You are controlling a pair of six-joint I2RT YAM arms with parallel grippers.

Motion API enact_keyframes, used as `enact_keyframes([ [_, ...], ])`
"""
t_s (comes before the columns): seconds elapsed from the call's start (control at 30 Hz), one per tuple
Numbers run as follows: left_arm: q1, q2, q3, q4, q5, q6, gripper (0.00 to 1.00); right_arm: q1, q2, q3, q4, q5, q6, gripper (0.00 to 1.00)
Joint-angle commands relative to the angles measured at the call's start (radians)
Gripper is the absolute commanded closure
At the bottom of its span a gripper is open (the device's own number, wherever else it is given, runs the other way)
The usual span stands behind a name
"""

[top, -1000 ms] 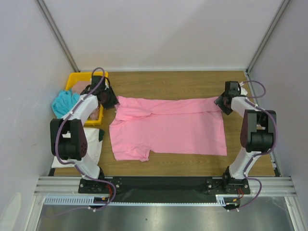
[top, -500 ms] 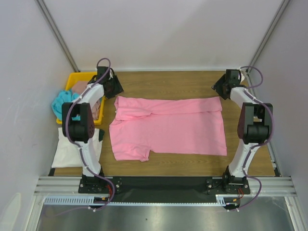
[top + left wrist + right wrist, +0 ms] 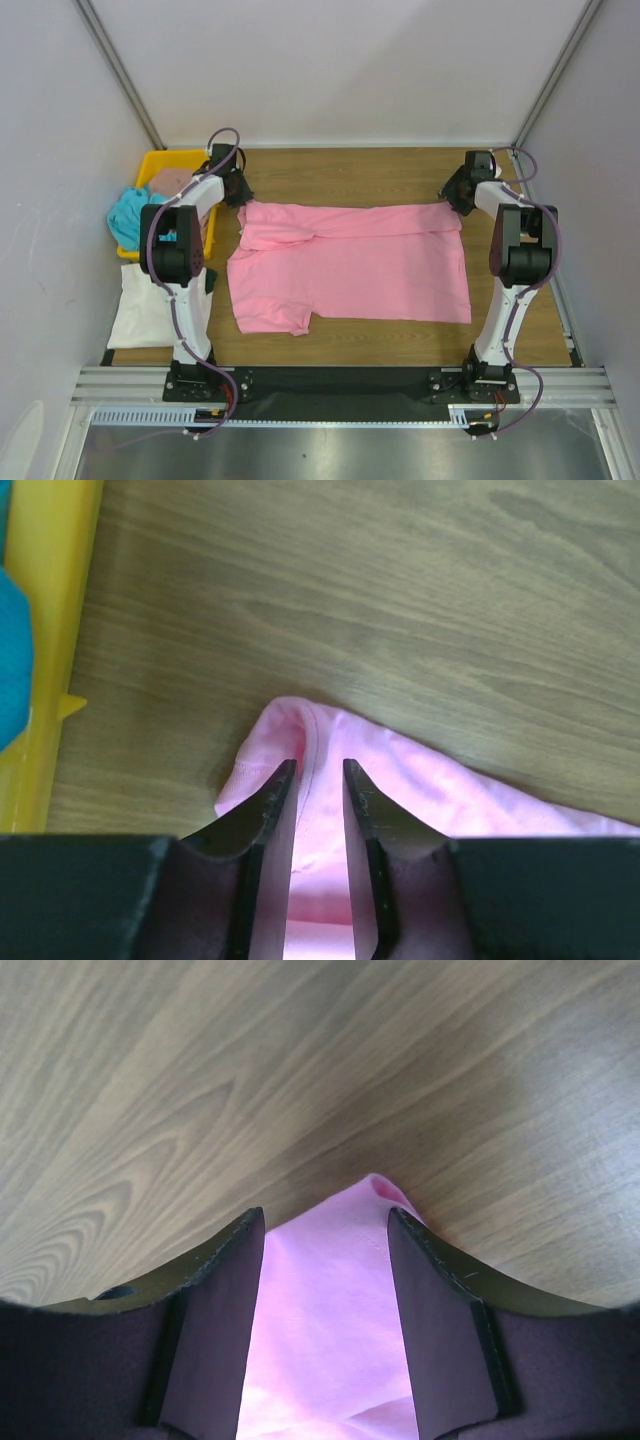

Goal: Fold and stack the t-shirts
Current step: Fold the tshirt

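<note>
Soft, matt cloth in the pink t-shirt, lightly creased, with a stitched hem. Smooth wood-grain tabletop with a faint satin sheen. Glossy yellow plastic for the tray at the far left corner. Matt cloth again in the turquoise t-shirt and cream-white t-shirt. Brushed metal rail along the near edge.
</note>
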Motion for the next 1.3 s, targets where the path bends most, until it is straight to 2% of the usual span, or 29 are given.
enact_keyframes([
  [0.0,-0.004,-0.001,0.015,0.072,-0.016,0.018,0.71,-0.006,0.010,0.028,-0.021,0.008,-0.017,0.42],
  [0.13,-0.004,0.007,0.017,0.080,-0.024,0.018,0.75,-0.014,0.003,0.025,-0.026,0.010,-0.020,0.43],
  [0.33,-0.006,-0.014,-0.016,0.084,-0.002,0.022,0.68,-0.023,-0.031,0.020,-0.044,0.008,-0.030,0.43],
  [0.5,-0.006,-0.014,-0.049,0.098,0.010,0.025,0.69,-0.024,-0.066,-0.012,-0.076,0.005,-0.033,0.43],
  [0.63,-0.007,-0.011,-0.059,0.116,0.007,0.027,0.78,-0.024,-0.111,-0.086,-0.063,0.003,-0.030,0.44],
  [0.67,-0.007,-0.008,-0.054,0.121,0.004,0.025,0.88,-0.026,-0.118,-0.104,-0.064,0.006,-0.027,0.45],
  [0.73,-0.007,-0.004,-0.048,0.126,-0.014,0.025,1.00,-0.026,-0.120,-0.113,-0.066,0.007,-0.026,0.46],
  [0.9,-0.007,-0.033,-0.048,0.152,-0.044,0.027,1.00,-0.026,-0.112,-0.129,-0.062,0.011,-0.027,0.49],
  [1.1,-0.007,-0.112,-0.129,0.248,-0.105,0.027,1.00,-0.026,-0.102,-0.153,-0.059,0.020,-0.023,0.51],
  [1.27,-0.007,-0.105,-0.134,0.253,-0.124,0.028,1.00,-0.026,-0.109,-0.170,-0.064,0.036,-0.024,0.52],
])
